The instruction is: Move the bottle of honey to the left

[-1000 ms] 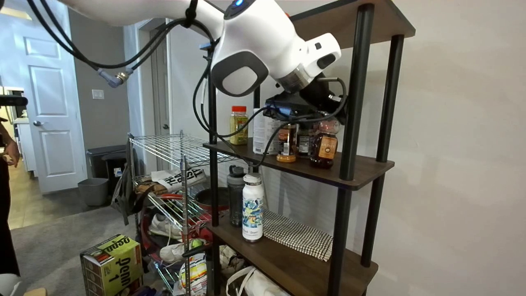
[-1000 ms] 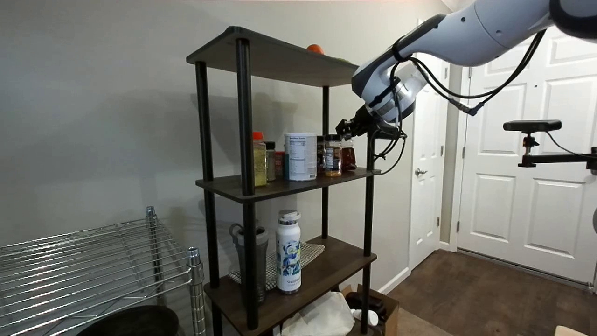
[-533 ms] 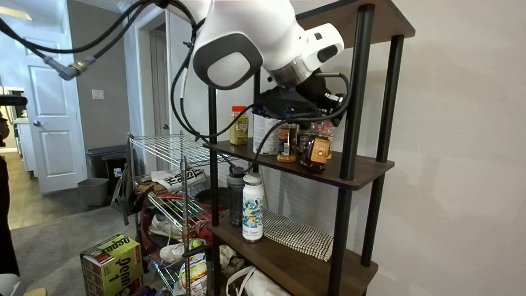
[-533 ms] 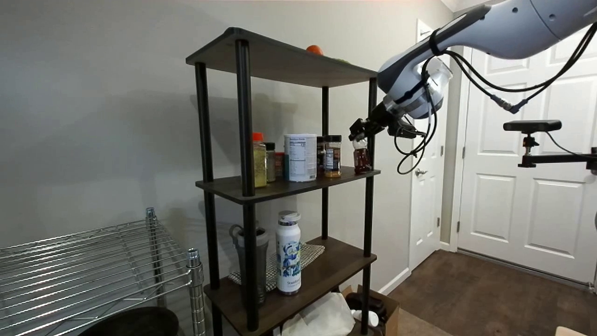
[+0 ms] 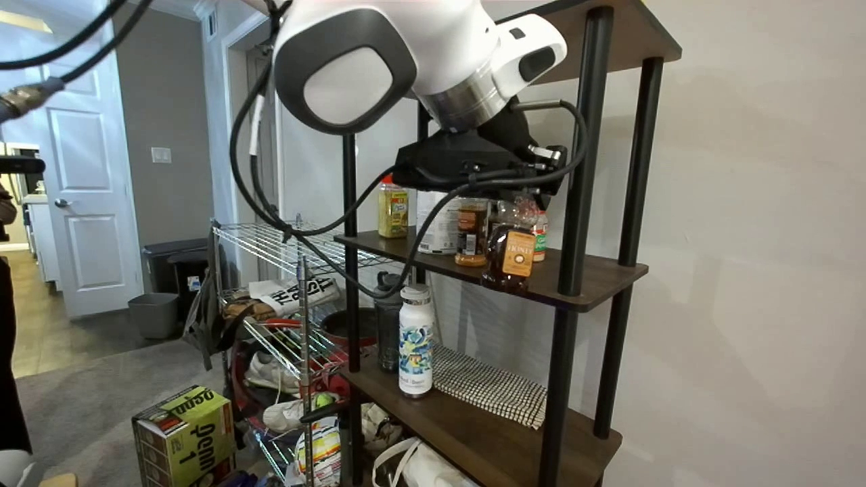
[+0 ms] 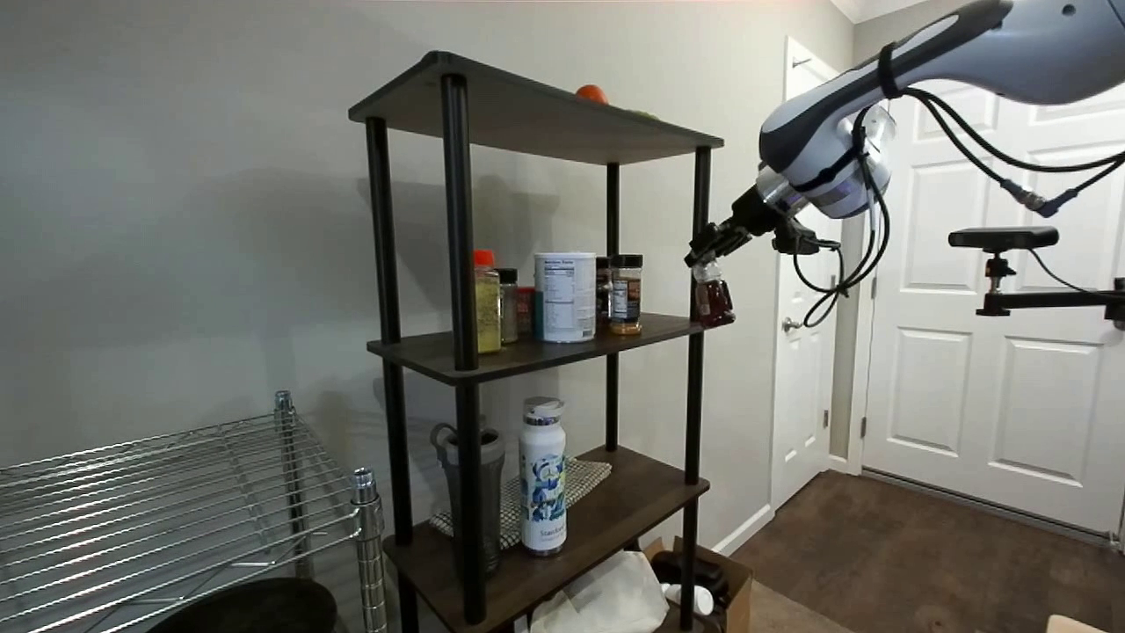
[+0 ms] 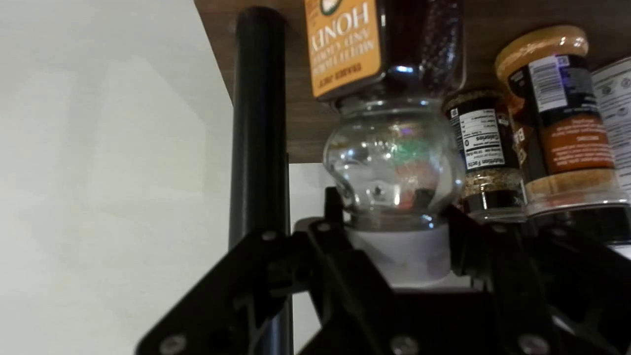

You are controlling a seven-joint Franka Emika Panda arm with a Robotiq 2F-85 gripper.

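Soft wall [image 6: 220, 229] shadows; highlights on honey bottle [image 7: 394, 133]

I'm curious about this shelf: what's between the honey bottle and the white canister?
From the honey bottle, the wrist view shows a jar with a nutrition panel, then a black-and-orange jar, then the white canister.

Your bottle [image 7: 399, 148]: clear, smooth, glossy; its label [image 7: 343, 47], paper-like. Your end effector [image 7: 394, 222]: mostly matt. Your table [image 5: 605, 274]: wood-look, low sheen. You also have: rack [image 6: 176, 492], shiny metal wire; cloth [image 5: 490, 387], rough-looking weave.
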